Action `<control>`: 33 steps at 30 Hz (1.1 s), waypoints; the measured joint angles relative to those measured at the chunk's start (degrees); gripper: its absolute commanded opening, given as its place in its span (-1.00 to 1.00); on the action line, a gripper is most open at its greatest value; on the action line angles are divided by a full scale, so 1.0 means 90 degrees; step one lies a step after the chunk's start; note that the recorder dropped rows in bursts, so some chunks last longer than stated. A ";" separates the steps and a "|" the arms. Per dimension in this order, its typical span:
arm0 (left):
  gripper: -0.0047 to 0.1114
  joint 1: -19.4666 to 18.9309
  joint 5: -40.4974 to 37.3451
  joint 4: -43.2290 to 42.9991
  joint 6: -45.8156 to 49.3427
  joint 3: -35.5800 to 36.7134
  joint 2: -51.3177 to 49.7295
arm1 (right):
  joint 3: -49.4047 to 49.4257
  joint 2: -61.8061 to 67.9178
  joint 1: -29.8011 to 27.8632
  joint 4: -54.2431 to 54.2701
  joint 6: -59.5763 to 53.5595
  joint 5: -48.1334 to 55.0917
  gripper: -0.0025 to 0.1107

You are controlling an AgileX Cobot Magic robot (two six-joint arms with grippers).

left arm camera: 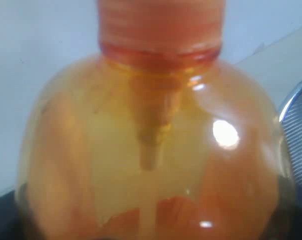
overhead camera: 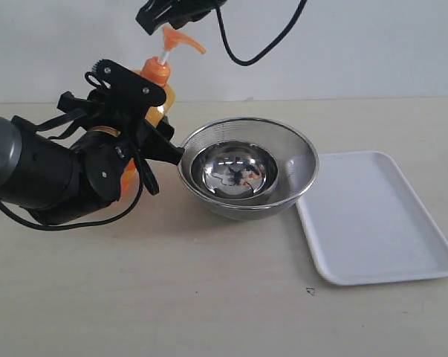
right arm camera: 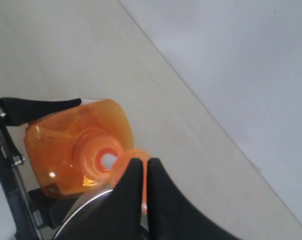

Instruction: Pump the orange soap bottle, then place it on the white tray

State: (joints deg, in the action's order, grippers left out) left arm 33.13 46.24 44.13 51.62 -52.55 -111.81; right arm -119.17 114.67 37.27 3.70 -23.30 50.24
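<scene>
The orange soap bottle [overhead camera: 164, 80] is held tilted above the table, just left of the steel bowl. My left gripper [overhead camera: 151, 113] is shut on its body from the left side. In the left wrist view the bottle [left arm camera: 151, 150] fills nearly the whole picture. The orange pump head [overhead camera: 182, 39] is raised, with its white stem showing. My right gripper [overhead camera: 163, 18] is shut, its tips right on top of the pump head. From above, the right gripper [right arm camera: 142, 162] covers part of the pump head [right arm camera: 121, 162]. The white tray [overhead camera: 372, 216] lies at the right with nothing on it.
A round mesh strainer [overhead camera: 247, 167] with a steel bowl in it sits between the bottle and the tray, touching the tray's left edge. Its rim shows beside the bottle [left arm camera: 297, 125]. A black cable [overhead camera: 261, 44] hangs from the right arm. A white wall stands behind the table.
</scene>
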 measured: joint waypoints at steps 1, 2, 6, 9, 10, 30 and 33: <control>-0.84 0.0000 -0.0014 -0.0015 0.0000 -0.0011 0.0000 | 0.0000 0.0045 0.0000 0.0000 -0.0011 0.0000 -0.96; -0.84 0.0000 -0.0014 -0.0015 0.0000 -0.0011 0.0000 | 0.0000 0.0082 0.0000 0.0000 -0.0010 0.0013 -0.96; -0.84 0.0000 -0.0027 -0.0015 0.0012 -0.0011 0.0000 | -0.0006 0.0143 -0.0050 0.0038 -0.0023 -0.0022 -0.96; -0.84 0.0000 -0.0027 -0.0015 0.0012 -0.0011 0.0000 | -0.0006 0.0143 -0.0051 0.0048 -0.0023 -0.0033 -0.96; -0.84 0.0000 -0.0027 -0.0015 0.0012 -0.0011 0.0000 | -0.0006 0.0154 -0.0062 0.0062 -0.0023 -0.0047 -0.96; -0.84 0.0000 -0.0040 -0.0015 0.0012 -0.0011 0.0000 | -0.0006 0.0152 -0.0062 0.0109 0.0001 -0.0009 -0.96; -0.84 0.0000 -0.0040 -0.0015 0.0012 -0.0011 0.0000 | -0.0015 0.0152 -0.0062 0.0109 0.0001 -0.0009 -0.96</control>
State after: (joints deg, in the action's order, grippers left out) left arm 33.13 45.88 43.99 51.73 -52.65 -111.81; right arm -119.31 116.04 36.71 4.68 -23.29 50.16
